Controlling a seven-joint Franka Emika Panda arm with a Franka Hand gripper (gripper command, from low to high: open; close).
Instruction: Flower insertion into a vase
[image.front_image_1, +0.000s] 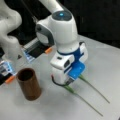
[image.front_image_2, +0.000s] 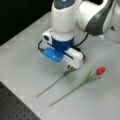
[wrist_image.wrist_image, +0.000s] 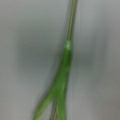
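While the vase (image.front_image_1: 28, 83) shows in 1 front view, a red tulip (image.front_image_2: 100, 70) shows elsewhere.

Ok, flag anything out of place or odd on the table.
Nothing stands out. The vase stands upright and empty; two flowers lie flat on the table, undamaged. The tool is low over one flower's leaves.
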